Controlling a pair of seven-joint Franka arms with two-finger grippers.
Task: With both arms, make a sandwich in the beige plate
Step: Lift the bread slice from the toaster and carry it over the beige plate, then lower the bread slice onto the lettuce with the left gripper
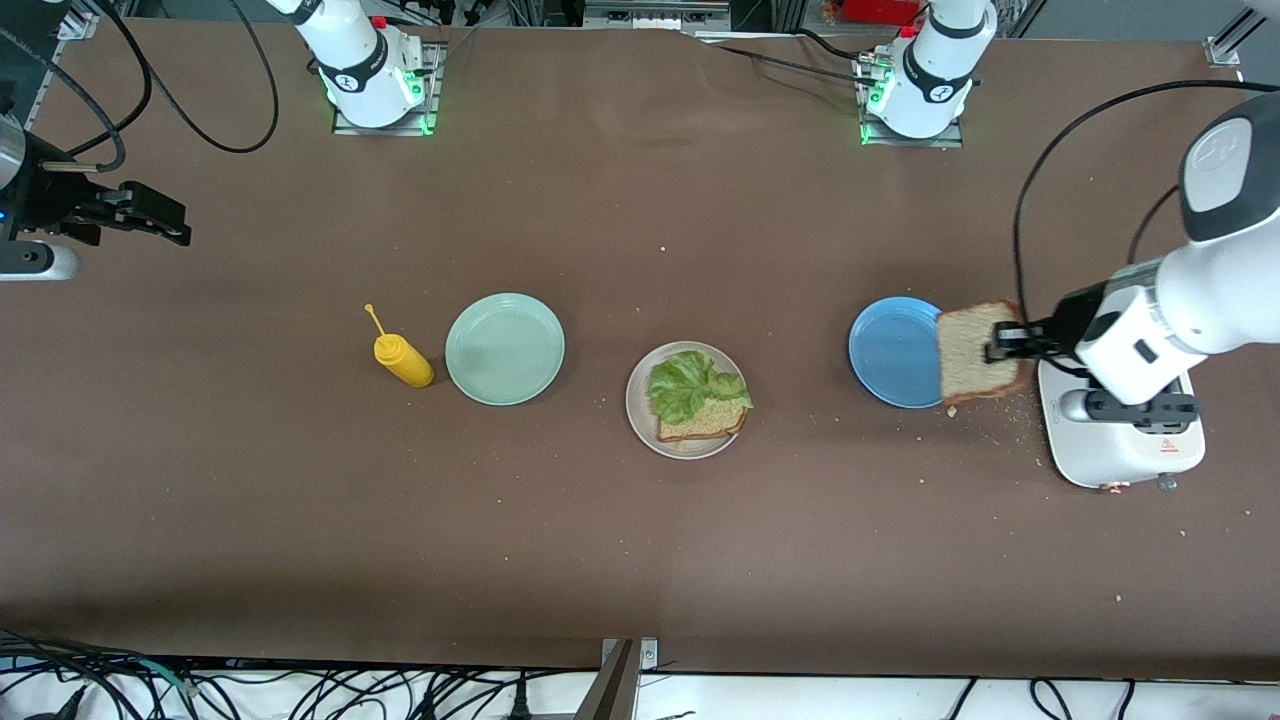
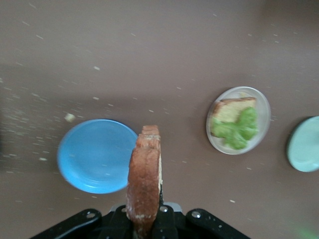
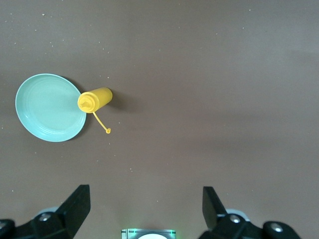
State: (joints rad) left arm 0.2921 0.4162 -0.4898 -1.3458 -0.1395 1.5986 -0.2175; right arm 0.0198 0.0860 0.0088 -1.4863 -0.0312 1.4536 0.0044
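Observation:
The beige plate [image 1: 640, 425] sits mid-table and holds one brown bread slice [image 1: 705, 422] with a ruffled green lettuce leaf [image 1: 690, 385] on top. My left gripper [image 1: 1005, 340] is shut on a second bread slice [image 1: 975, 352], held on edge in the air over the rim of the blue plate [image 1: 890, 350]. The left wrist view shows this slice [image 2: 144, 174] clamped in that gripper [image 2: 144, 219], with the beige plate [image 2: 263, 107] and lettuce [image 2: 237, 129] farther off. My right gripper [image 1: 175, 225] waits open at the right arm's end of the table, fingers [image 3: 77, 204] spread with nothing between.
A white toaster [image 1: 1120, 440] stands under the left arm's wrist, beside the blue plate [image 2: 94, 155]. A mint-green plate [image 1: 505, 348] and a yellow squeeze bottle [image 1: 402, 360] lie toward the right arm's end; both the plate [image 3: 47, 107] and bottle [image 3: 95, 99] show below the right gripper. Crumbs dot the cloth.

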